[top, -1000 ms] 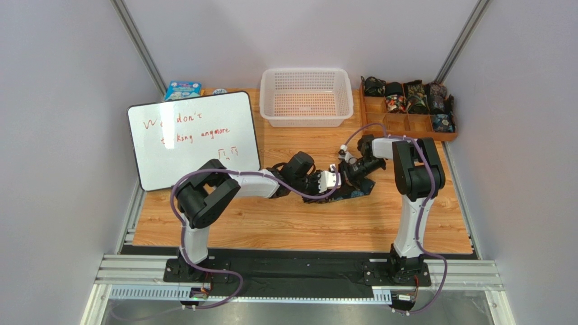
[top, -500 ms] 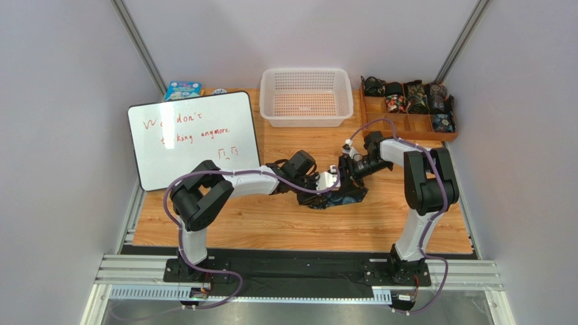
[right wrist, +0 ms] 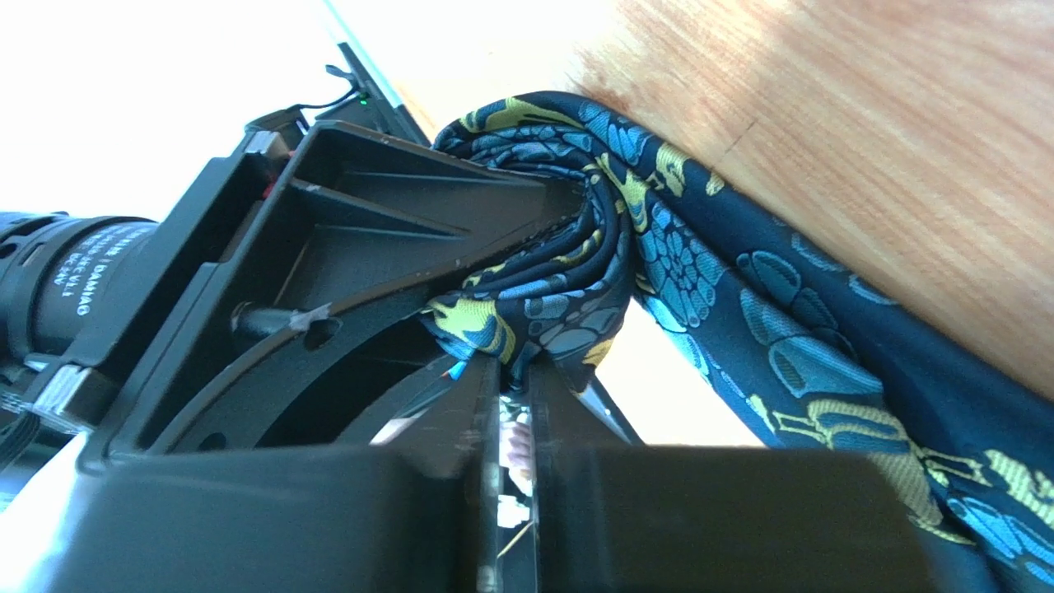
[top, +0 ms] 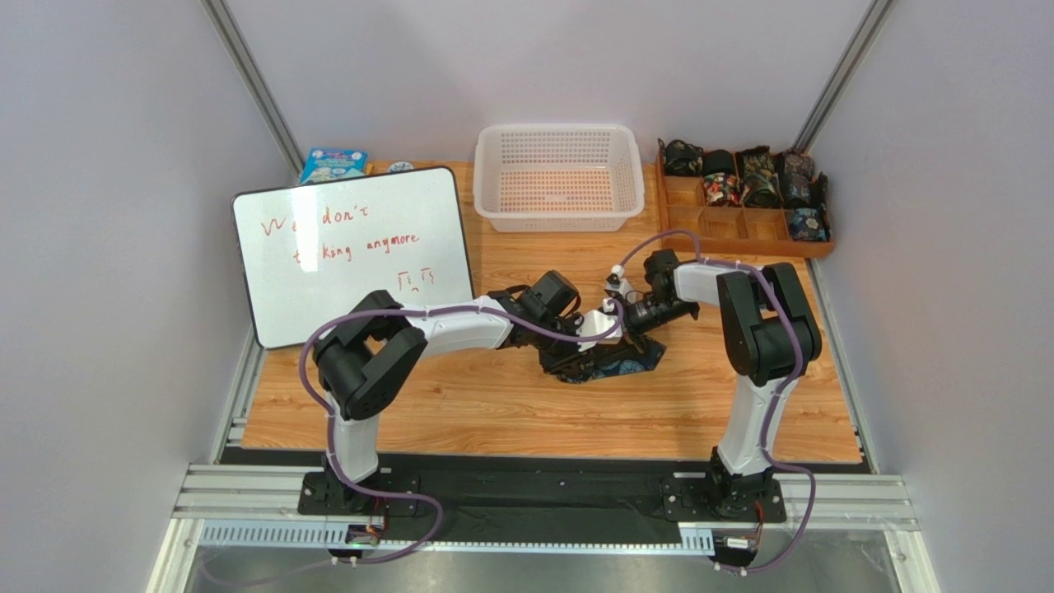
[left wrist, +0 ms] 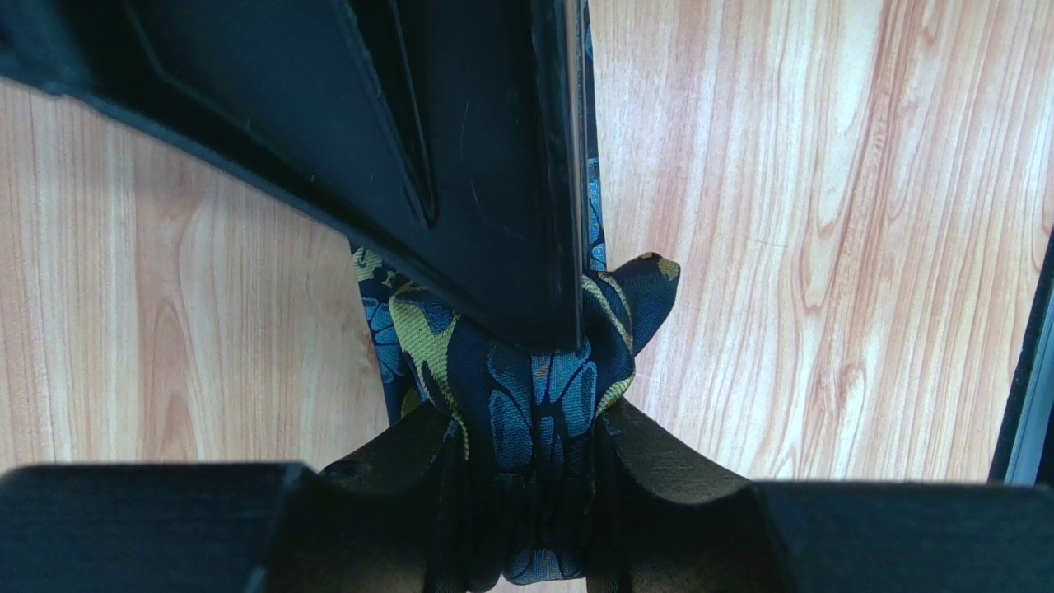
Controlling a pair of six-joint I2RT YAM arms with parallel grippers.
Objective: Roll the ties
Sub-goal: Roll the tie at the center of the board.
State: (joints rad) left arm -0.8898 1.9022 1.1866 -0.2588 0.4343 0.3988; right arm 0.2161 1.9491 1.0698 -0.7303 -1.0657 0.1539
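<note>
One of the ties (top: 615, 361), black with teal and yellow paisley, lies bunched on the wooden table where both grippers meet. In the left wrist view a gathered fold of the tie (left wrist: 535, 377) sits squeezed between my left gripper (left wrist: 532, 433) fingers, so it is shut on the fabric. The right gripper's black finger (left wrist: 470, 161) presses down just beyond that fold. In the right wrist view my right gripper (right wrist: 516, 371) has its jaws nearly together, pinching the rolled edge of the tie (right wrist: 582, 278). The rest of the tie (right wrist: 792, 358) trails along the table.
A white basket (top: 559, 177) stands at the back centre. A wooden organiser (top: 746, 188) with several rolled ties is at the back right. A whiteboard (top: 353, 253) lies at the left, with a blue box (top: 332, 162) behind it.
The right gripper opened, then closed again on the tie's fold. Both grippers and the bunched tie shifted a little to the left, and the tie looks more gathered.
</note>
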